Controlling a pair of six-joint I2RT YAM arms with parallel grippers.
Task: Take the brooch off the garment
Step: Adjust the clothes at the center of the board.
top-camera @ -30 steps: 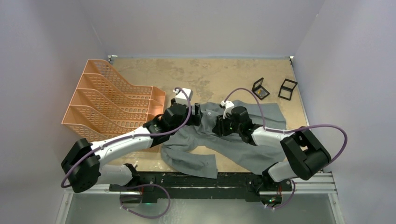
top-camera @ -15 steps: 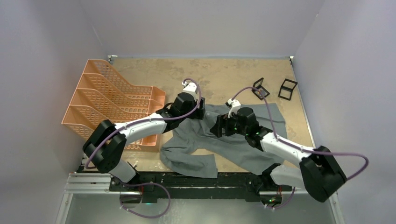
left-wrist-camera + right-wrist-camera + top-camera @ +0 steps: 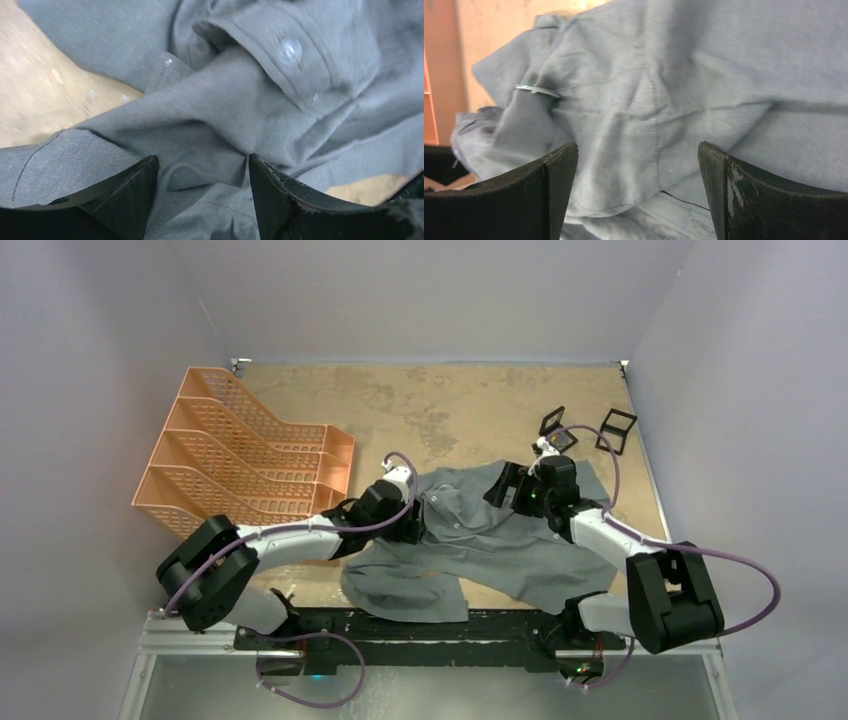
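What looked like the brooch (image 3: 536,90), a thin silvery sliver lying level on the garment (image 3: 500,540), sat ahead-left of the wide-open, empty right gripper (image 3: 636,200); the left gripper (image 3: 202,200) straddled cloth, unclamped.

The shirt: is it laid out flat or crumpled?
Crumpled. The shirt lies on the table in bunched folds; the left wrist view shows deep creases beside a button.

Matt grey cloth garment (image 3: 500,540), glossy pale button (image 3: 291,50)
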